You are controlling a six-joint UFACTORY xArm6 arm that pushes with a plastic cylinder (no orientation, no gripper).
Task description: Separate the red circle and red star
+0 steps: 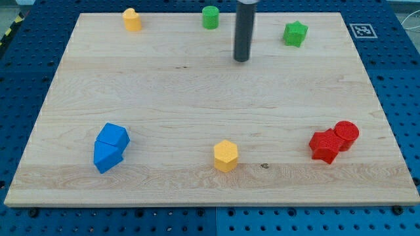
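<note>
Wooden and pale, the desk lay on a blue pegboard surface, its near edge at the view's bottom. Nearest on it sat a yellow hexagon block, just right of centre along the bottom. At the view's lower left, two blue blocks of angular shape touched each other, one slightly above the other. At the lower right, the red star and the red circle were pressed together, the circle touching the star's upper right side, so the pair was not yet apart. Farther back, toward the view's top, my tip rested on bare wood, well away from the red pair and between the green blocks. I had no tool that opens or closes, only a straight dark rod, and it held nothing. A green star stood to the tip's right, a green cylinder to its upper left, and a yellow block farther left near the top edge. A printed marker sat beyond the desk's top right corner.
</note>
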